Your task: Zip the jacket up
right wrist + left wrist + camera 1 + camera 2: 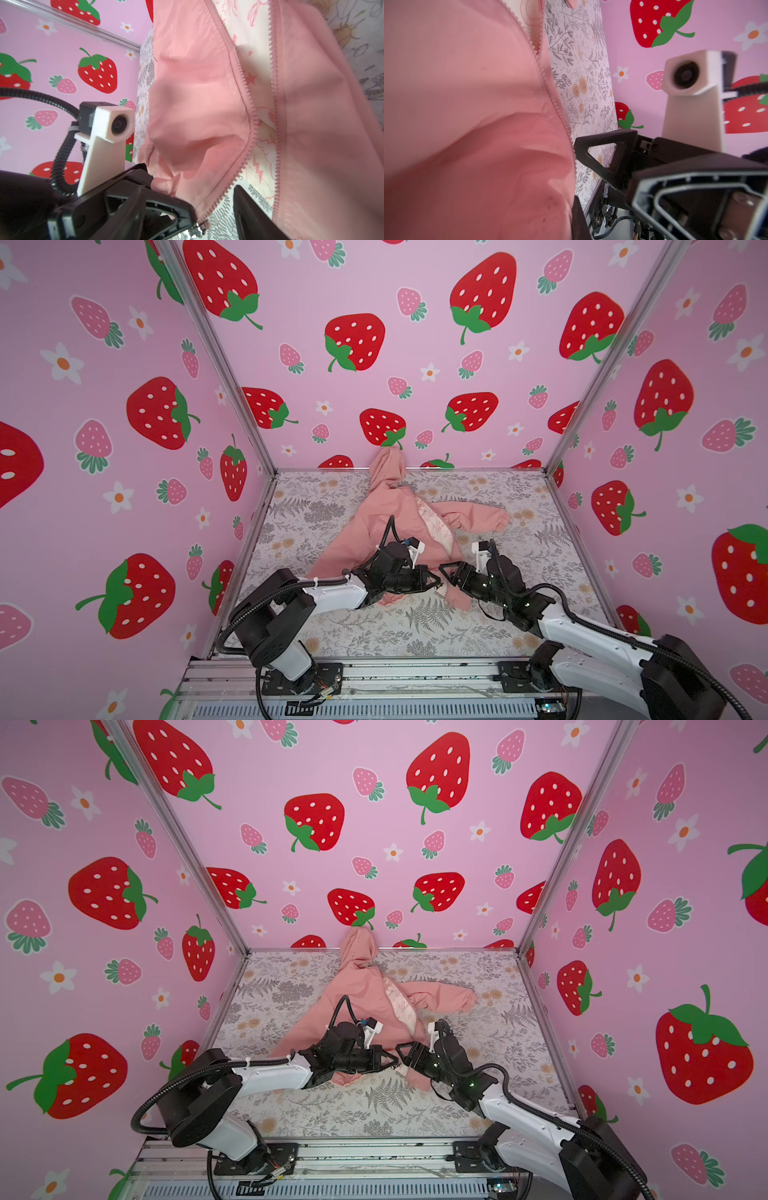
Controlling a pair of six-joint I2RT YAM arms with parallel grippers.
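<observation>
The salmon-pink jacket (374, 510) (353, 990) lies open on the floral table, its hood against the back wall and cream lining showing between the two zipper edges (245, 99). My left gripper (434, 583) (392, 1063) is at the bottom hem of the left front panel, shut on the pink fabric beside the zipper's lower end. In the right wrist view a small metal zipper part (196, 230) sits at its tip. My right gripper (446, 572) (402, 1052) faces it from the right, open, one finger (249, 214) beside the zipper's bottom end, gripping nothing.
Strawberry-print walls (124, 448) enclose the table on three sides. The right sleeve (478, 518) stretches toward the right wall. The arm bases stand on the metal rail (374, 676) at the front edge. The two grippers are almost tip to tip.
</observation>
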